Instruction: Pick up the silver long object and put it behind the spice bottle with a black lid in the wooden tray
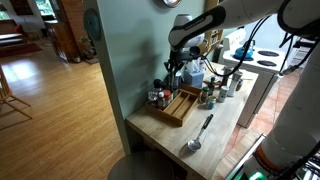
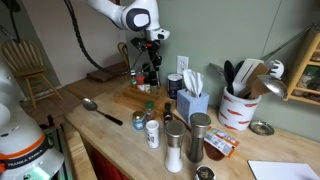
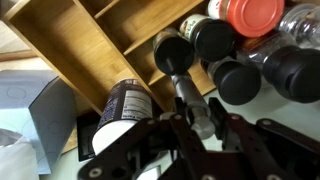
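The silver long object is in my gripper; a metal spoon (image 1: 200,133) lies on the wooden counter in front of the wooden tray (image 1: 183,110), apart from my gripper; it also shows in an exterior view (image 2: 101,110). My gripper (image 1: 176,68) hangs over the tray's far end by the spice bottles (image 1: 158,97). In the wrist view its fingers (image 3: 190,108) are shut on the silver long object. The tray (image 3: 75,40) with its dividers lies at the upper left. A white-labelled bottle with a black lid (image 3: 124,108) sits by the tray's edge.
Several black-lidded bottles (image 3: 235,75) and a red-lidded one (image 3: 252,14) crowd beside the tray. A tissue box (image 2: 189,102), a utensil crock (image 2: 240,105) and shakers (image 2: 174,140) stand on the counter. The wall runs right behind the tray.
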Motion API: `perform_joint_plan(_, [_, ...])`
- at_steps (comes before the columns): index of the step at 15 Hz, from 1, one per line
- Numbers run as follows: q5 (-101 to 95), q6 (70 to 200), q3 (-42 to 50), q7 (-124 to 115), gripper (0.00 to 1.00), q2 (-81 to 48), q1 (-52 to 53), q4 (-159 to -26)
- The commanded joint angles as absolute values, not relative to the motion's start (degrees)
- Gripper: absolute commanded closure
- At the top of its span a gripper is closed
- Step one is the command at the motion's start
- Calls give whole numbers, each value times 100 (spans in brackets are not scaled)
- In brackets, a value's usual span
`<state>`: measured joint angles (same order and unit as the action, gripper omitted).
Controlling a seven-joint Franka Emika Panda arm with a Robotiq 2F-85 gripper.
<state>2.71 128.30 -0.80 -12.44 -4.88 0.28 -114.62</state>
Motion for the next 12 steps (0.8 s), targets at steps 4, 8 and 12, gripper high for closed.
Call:
perform_joint_plan(4, [522,13198,-122,-908,93,-459,91,-11791])
perform_joint_plan(8, [457,13244,-189,-973,93,-565,164,-11789])
perform_joint_plan(12, [387,13305,-212,-993,93,-682,221,-11731])
